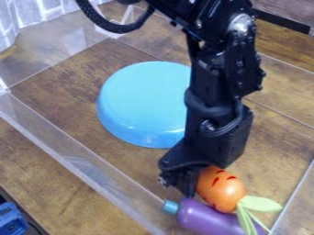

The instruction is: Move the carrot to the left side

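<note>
In the single camera view, the black arm drops straight down near the lower right, and its gripper sits low over the wooden table, pressed against the left side of the carrot. The fingertips are lost in dark housing; the jaws are closed, though whether they pinch the carrot cannot be made out. The carrot's leafy top is pale and blurred. Just below lies the purple eggplant (cut off by the frame's bottom edge). The blue plate is partly hidden behind the arm.
</note>
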`<control>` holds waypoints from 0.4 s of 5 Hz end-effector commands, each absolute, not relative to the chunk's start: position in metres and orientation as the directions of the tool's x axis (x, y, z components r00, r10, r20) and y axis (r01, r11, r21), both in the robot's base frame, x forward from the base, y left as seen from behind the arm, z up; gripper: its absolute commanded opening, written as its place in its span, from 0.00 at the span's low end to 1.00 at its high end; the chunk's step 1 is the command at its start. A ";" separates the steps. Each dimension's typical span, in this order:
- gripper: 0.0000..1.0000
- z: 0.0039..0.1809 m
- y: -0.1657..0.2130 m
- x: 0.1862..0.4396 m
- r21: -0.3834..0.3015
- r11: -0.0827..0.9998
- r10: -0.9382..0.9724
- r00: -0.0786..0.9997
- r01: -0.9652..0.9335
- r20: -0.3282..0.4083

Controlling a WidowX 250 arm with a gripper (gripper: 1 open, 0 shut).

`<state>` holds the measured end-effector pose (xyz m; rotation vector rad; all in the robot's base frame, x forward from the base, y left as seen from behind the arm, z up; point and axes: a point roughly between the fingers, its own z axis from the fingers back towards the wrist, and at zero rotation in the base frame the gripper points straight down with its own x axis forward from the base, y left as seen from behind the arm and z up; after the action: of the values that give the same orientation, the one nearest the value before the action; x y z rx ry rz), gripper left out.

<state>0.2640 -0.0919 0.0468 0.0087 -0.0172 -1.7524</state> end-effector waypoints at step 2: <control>0.00 0.035 -0.074 0.281 0.065 -0.131 -0.991 -0.132 0.989 0.008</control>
<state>0.2760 -0.0745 0.0250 0.0243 -0.0297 -1.7041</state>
